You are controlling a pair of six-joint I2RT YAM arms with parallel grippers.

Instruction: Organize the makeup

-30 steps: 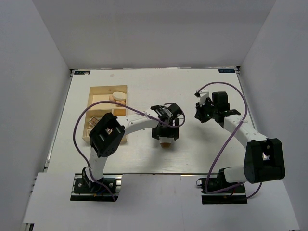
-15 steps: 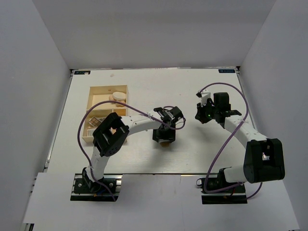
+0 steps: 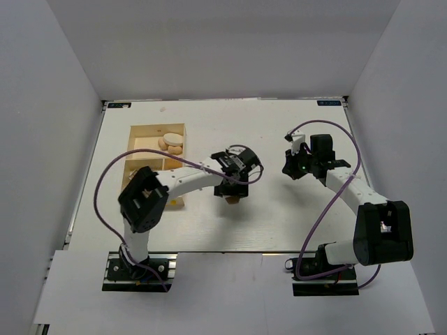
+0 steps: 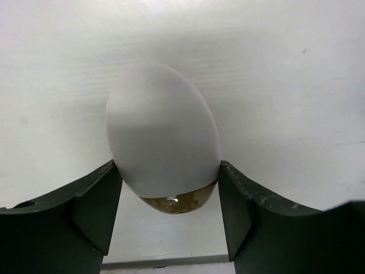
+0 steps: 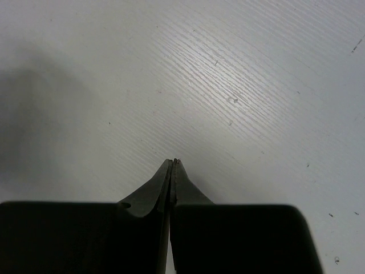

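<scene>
Left tool (image 4: 168,174) sits nearer the pale wooden divided tray (image 3: 132,139), clamping a pale egg-shaped item (image 4: 162,128); lift clear before crossing the tray wall. Right tool (image 5: 173,165) closed, empty.

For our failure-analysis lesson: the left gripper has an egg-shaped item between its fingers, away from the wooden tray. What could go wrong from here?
1. The left gripper pinches the egg-shaped item only near one end; its rounded sides might let it squirt out or tip.
2. The wooden tray already holds a round puff and peach sponges in its far compartment; set down there, the egg could roll or bump them.
</scene>
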